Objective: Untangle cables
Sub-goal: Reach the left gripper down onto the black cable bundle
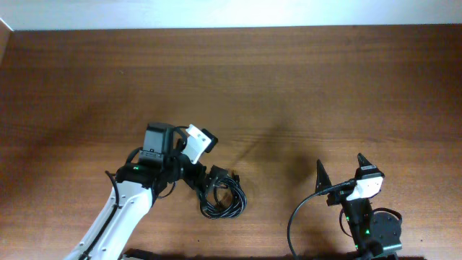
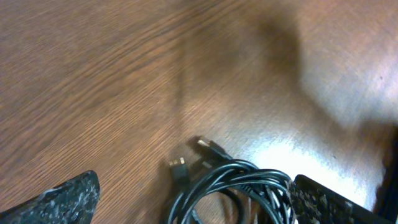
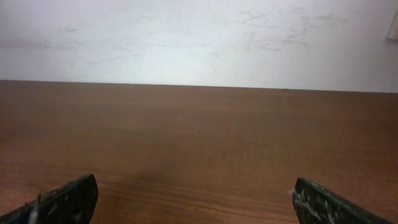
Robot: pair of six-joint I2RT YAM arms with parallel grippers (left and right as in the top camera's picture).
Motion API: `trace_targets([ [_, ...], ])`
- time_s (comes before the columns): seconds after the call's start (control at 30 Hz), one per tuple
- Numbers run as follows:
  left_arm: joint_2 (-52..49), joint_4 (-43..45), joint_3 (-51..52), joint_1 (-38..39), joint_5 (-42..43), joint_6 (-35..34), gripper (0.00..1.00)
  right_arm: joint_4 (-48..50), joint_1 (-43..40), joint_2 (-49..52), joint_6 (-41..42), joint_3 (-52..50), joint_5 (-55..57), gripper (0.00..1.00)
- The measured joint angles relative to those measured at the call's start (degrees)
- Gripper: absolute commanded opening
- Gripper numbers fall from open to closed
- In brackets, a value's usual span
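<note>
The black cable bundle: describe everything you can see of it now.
The thin black cables lie coiled in overlapping glossy loops, one tangled bundle, flat on the brown wooden table. Two small metal-tipped plug ends poke out at one side. The open left gripper straddles the bundle; whether it touches is unclear.

No text, label, brand, number or sign can be read in any view: not on the arms, the desk [image 1: 289,72], or the wall.

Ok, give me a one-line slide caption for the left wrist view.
Open left gripper straddles a coiled bundle of black cables, plug ends on the wooden table.
</note>
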State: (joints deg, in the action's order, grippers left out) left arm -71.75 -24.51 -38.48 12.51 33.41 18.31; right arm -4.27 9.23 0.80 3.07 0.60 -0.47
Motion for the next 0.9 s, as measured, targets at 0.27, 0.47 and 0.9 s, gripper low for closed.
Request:
trace_targets([
  [0.27, 0.0, 1.6, 0.0, 1.9, 1.2, 1.1, 0.99, 0.0, 0.0, 0.0, 0.0, 0.0, 0.0, 0.99],
  [0.47, 0.0, 0.3, 0.0, 1.9, 3.1, 1.1, 1.0, 0.0, 0.0, 0.0, 0.0, 0.0, 0.0, 0.99],
  [0.9, 0.0, -0.1, 0.0, 1.9, -3.4, 1.9, 0.99, 0.0, 0.0, 0.0, 0.0, 0.0, 0.0, 0.99],
])
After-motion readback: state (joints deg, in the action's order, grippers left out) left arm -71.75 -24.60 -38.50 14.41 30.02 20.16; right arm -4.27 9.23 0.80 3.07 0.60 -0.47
